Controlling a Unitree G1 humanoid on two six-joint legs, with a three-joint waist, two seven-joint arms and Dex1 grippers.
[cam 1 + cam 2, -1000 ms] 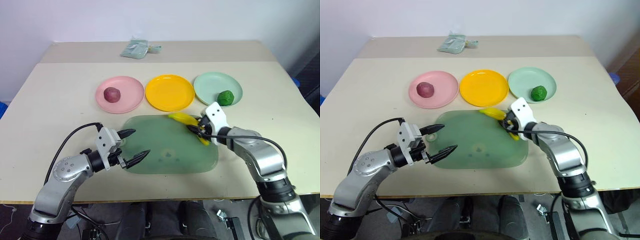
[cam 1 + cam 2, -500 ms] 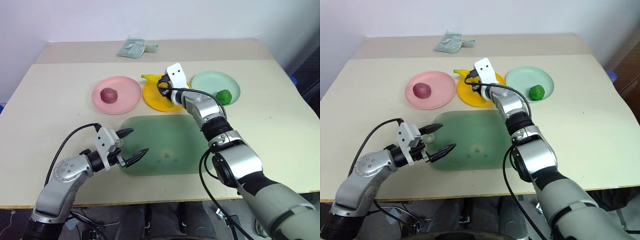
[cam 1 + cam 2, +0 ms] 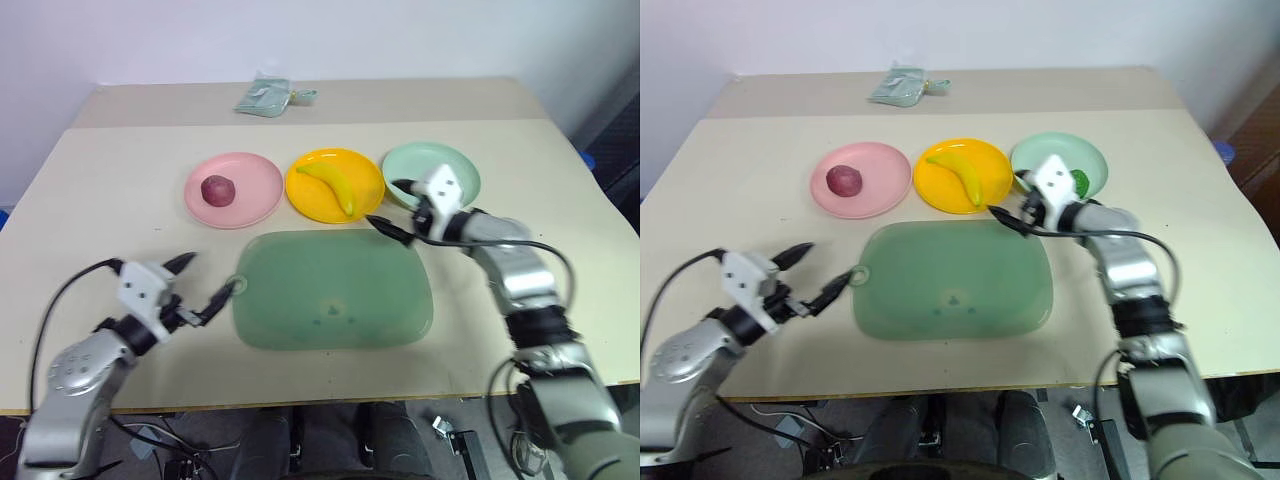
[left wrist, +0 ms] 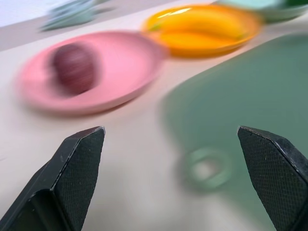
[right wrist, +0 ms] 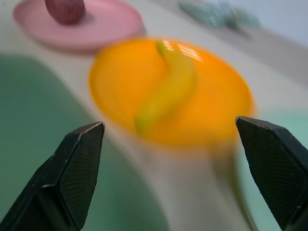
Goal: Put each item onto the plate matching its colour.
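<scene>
Right wrist view puts the banana (image 5: 168, 89) straight ahead of your right gripper (image 3: 392, 208), lying lengthwise away from it on the yellow plate (image 3: 368, 177); jaws spread, empty. Your left gripper (image 3: 198, 286), also agape, sits much farther off.

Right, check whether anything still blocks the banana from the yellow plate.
Nothing does: the banana already lies on the yellow plate. The right gripper is open beside that plate, holding nothing.
</scene>
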